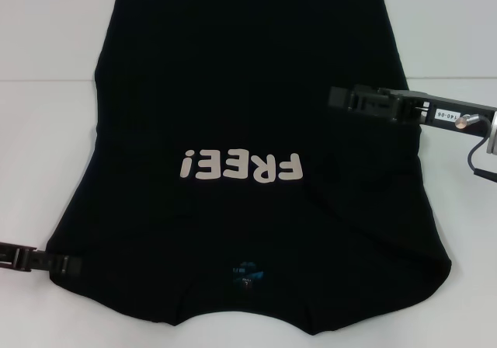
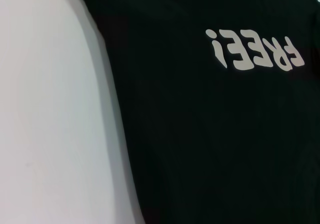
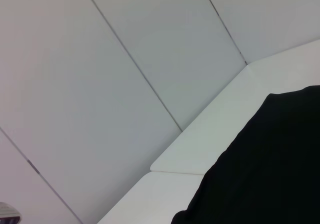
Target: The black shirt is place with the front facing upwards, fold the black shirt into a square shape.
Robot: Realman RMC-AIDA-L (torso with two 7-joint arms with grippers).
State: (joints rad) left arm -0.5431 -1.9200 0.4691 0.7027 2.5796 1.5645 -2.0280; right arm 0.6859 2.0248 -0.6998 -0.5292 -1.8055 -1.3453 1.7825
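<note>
A smooth, matte white desk [image 1: 54,92] fills the head view, its bare surface showing as broad strips along both sides and in the near corners. In the right wrist view the desk's pale edge [image 3: 200,149] runs beside a wall of large light-grey panels [image 3: 100,84], which are divided by thin dark seams running diagonally.

A plain black shirt [image 1: 248,92] carries pale cream "FREE!" lettering [image 1: 241,165] and a small bluish neck label [image 1: 246,273], spread across a white table [image 1: 46,68]. Both grippers, left [image 1: 46,264] and right [image 1: 365,99], are black; pale grey panels stand behind.
</note>
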